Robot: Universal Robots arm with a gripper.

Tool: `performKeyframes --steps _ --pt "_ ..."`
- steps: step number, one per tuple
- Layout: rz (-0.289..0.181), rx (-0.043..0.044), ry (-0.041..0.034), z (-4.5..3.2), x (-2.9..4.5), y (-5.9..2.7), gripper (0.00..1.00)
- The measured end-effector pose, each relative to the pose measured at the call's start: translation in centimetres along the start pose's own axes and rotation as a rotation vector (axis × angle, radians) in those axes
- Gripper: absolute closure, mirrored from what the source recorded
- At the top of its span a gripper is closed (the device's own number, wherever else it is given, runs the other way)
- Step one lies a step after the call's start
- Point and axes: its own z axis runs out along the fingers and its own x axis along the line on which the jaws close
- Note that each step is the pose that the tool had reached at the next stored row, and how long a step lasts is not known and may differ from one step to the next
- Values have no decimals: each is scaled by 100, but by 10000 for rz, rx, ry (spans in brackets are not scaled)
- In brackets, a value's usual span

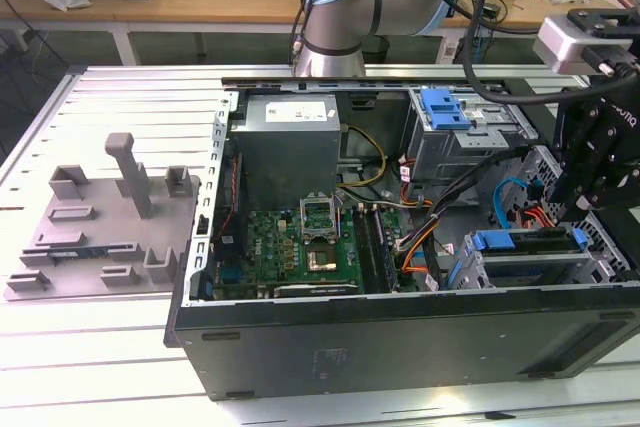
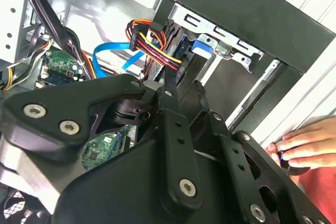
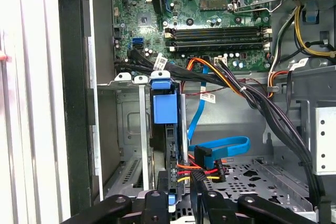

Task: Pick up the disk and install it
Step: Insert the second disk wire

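Orange, red and blue cables bundled at 3 o'clock of disk, crowding bay. Disk seated upright in drive cage (blue carrier showing), directly ahead of gripper; jaws partly open.

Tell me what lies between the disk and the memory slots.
In the first wrist view, a bundle of black cables and some orange wires cross between the disk and the memory slots.
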Motion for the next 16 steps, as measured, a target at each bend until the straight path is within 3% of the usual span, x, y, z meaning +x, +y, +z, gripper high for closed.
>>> performKeyframes --steps 2,3,4,5,6,7,11,13,14,15,16 --pt "1 0 0 0 0 0 69" --pt "-2 -15 46 0 -9 -3 69" --pt "-7 -132 223 -2 -26 -6 69" --pt "-15 -275 451 -7 -54 -11 69" --pt "-16 -294 557 -15 -136 -11 69" --pt "-22 -294 564 -17 -216 -10 69" --pt "-65 -291 565 -33 -289 -88 69" --pt "-73 -290 623 -68 -317 -95 69" --pt "-76 -290 715 -101 -339 -97 69" --pt "-78 -292 909 -152 -369 -96 69" --pt "-82 -300 1177 -188 -390 -95 69"
